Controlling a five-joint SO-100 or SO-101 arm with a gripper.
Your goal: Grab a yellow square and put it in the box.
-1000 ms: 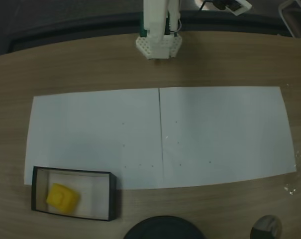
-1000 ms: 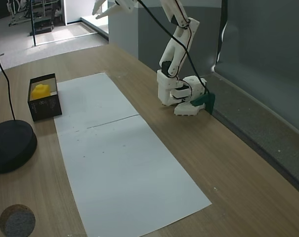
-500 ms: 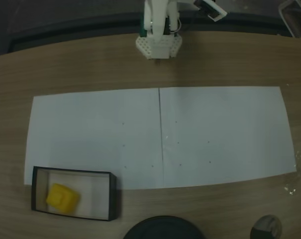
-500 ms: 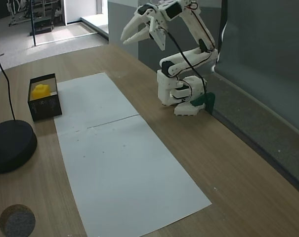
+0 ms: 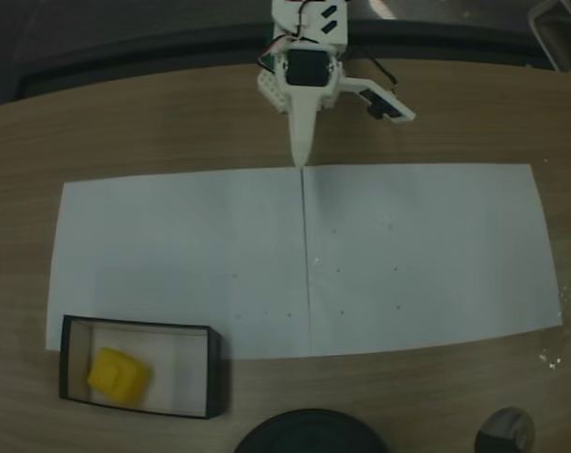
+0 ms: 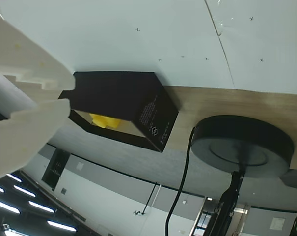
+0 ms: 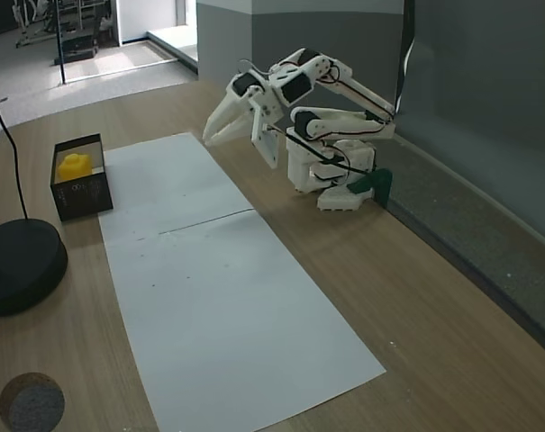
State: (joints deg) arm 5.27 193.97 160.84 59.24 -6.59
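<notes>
While the yellow square (image 5: 119, 373) sits inside the box (image 5: 212, 370) at the surface's (image 5: 172, 123) edge, we see our gripper (image 7: 240, 137) well apart from it, fingers closed and empty. We judge the cube light, stiff and smooth; we would pinch two opposite flat sides.

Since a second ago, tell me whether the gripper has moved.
Yes. In a fixed view the gripper has come down from high above the arm's base and now hangs low beside it, over the table edge of the paper, closed and empty.
</notes>
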